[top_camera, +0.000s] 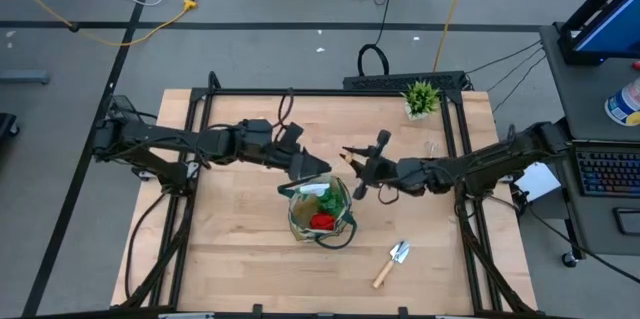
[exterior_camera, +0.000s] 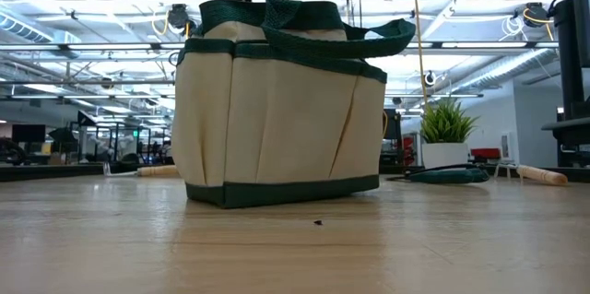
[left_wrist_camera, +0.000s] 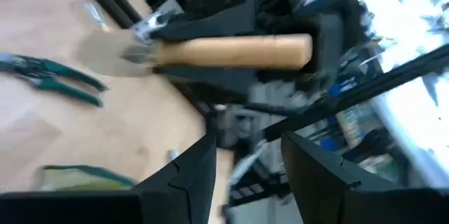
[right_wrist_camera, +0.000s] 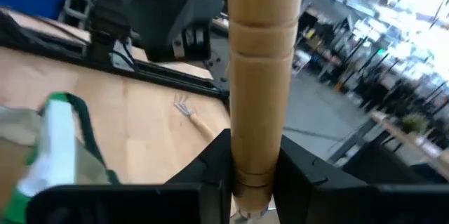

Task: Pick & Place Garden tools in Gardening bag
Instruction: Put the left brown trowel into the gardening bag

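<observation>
Now right gripper (right_wrist_camera: pixel 242 175) clamping wooden-handled trowel (right_wrist_camera: pixel 263 76) just beside gardening bag (top_camera: pixel 320 211), above table. Left gripper (left_wrist_camera: pixel 245 161) hovering at bag rim, jaws parted, holding nothing. Risks: arms crowding over opening, trowel catching on loop handle (exterior_camera: pixel 341 36), bag tipping. Second trowel (top_camera: pixel 392 262) lying well apart on table.

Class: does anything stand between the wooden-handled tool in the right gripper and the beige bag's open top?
Nothing visible. The wooden-handled tool in the right gripper hangs beside the round beige green-trimmed fabric bag; the open left gripper hovers at its rim, off that path.
</observation>
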{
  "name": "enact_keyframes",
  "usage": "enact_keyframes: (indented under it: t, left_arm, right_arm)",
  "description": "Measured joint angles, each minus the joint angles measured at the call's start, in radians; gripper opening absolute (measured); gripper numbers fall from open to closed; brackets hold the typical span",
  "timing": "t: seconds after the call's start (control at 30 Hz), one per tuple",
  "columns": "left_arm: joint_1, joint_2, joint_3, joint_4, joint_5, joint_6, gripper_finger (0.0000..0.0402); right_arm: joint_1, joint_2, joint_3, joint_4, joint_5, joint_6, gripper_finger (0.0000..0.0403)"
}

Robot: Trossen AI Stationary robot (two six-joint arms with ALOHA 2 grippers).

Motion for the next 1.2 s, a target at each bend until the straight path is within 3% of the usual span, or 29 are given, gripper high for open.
enact_keyframes:
  t: [0.1,0.23,0.53,0.87,1.03,1.2]
  left_arm:
    - [-0.003,-0.002,0.0,0.004,-0.023,0.064,0.0165]
    - [-0.008,-0.002,0.0,0.066,-0.027,0.16,0.0165]
    - [-0.06,0.008,0.0,0.191,-0.091,0.407,0.0166]
    - [-0.115,0.009,0.0,0.274,-0.19,0.626,0.0166]
    - [-0.114,0.029,0.0,0.298,-0.211,0.637,0.0166]
    - [-0.104,0.063,0.0,0.32,-0.211,0.631,0.0179]
  right_arm:
    - [-0.011,-0.058,0.0,-0.102,-0.092,0.118,0.006]
    - [-0.042,-0.12,0.0,-0.164,-0.306,0.3,0.006]
    - [-0.153,-0.148,0.0,-0.147,-0.759,0.632,0.006]
    - [-0.2,-0.132,0.0,-0.042,-0.884,0.729,0.006]
    - [-0.199,-0.084,0.001,0.089,-0.935,0.774,0.006]
    - [-0.199,-0.039,0.001,0.114,-0.936,0.786,0.006]
